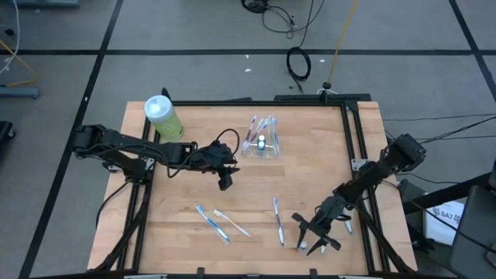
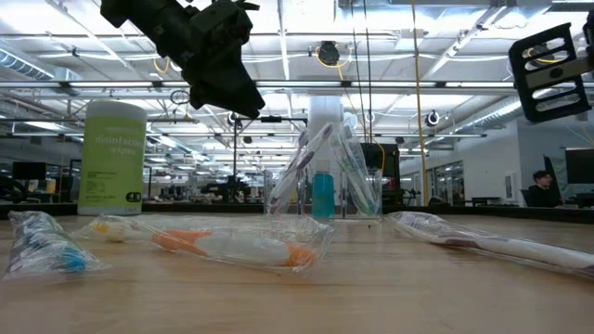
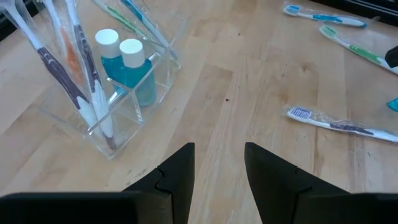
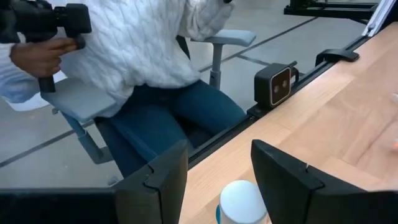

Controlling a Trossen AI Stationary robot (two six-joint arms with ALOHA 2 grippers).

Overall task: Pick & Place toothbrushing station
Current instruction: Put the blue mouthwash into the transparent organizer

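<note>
1. Clear plastic forms the holder (image 1: 262, 145) we see near the middle of the desk's far edge; it stands upright, with several toothbrushes leaning in it and 2 white-capped blue tubes (image 3: 122, 62) in its compartments.
2. We find the left pincer (image 1: 225, 180) hovering above the desk (image 1: 310, 170), near the holder on its left-edge side, its fingers apart and gripping nothing.
3. We see the right pincer (image 1: 314, 235) low over the near right corner, open, with a white-capped tube (image 4: 241, 202) just ahead of its fingers; we cannot tell if it touches.
4. We count 3 wrapped toothbrushes lying flat along the near edge: a blue one and an orange-and-white one near the middle and a purple one (image 1: 277, 219) to their right.
5. A light-green bottle (image 1: 163, 117) stands at the far left corner.
6. Beyond the near edge, a seated person in a white sweater (image 4: 134, 43) holds a dark handle.
</note>
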